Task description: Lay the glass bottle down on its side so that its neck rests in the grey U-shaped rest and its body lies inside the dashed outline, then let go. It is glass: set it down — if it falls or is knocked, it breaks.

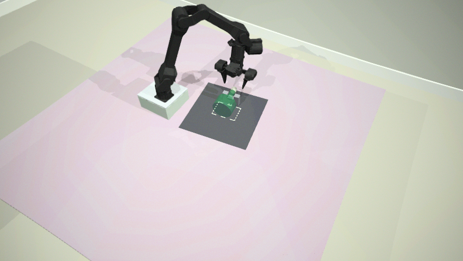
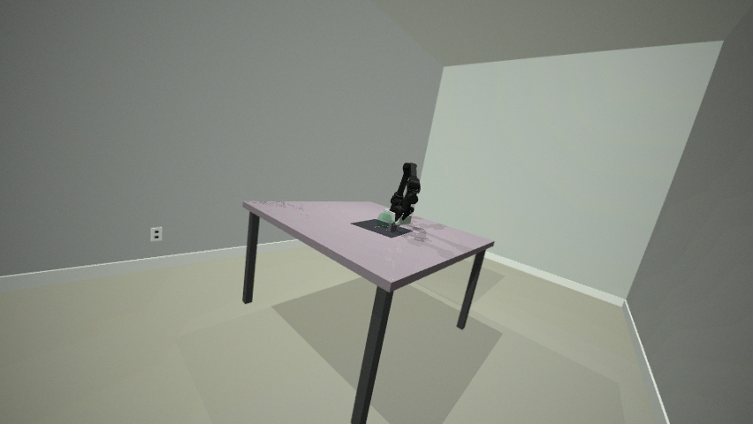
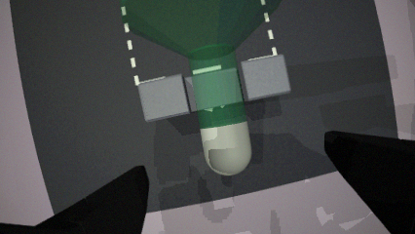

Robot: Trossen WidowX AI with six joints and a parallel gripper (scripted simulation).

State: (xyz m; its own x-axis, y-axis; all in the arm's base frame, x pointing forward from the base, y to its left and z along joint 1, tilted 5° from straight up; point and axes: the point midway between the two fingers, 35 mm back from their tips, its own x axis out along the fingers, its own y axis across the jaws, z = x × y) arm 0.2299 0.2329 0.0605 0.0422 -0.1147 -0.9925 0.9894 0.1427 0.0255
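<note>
The green glass bottle [image 1: 224, 101] [image 2: 384, 217] [image 3: 209, 24] lies on its side. Its neck passes between the two posts of the grey U-shaped rest [image 1: 237, 96] [image 3: 265, 77], and its pale cap sticks out past the rest. In the wrist view its body lies between the side lines of the dashed outline [image 1: 232, 119] [image 3: 130, 45]; its exact fit at the base end is hard to tell. My gripper [image 1: 234, 85] [image 3: 238, 158] is open wide, with one finger on each side of the cap and apart from it. The fingers point down at the neck end.
The dark square mat [image 1: 207, 124] [image 2: 363, 224] [image 3: 88, 97] lies under the bottle and rest. The white base block [image 1: 154, 106] of the arm stands left of the mat in the top view. The pink table [image 1: 155, 172] [image 2: 337, 237] extends around them.
</note>
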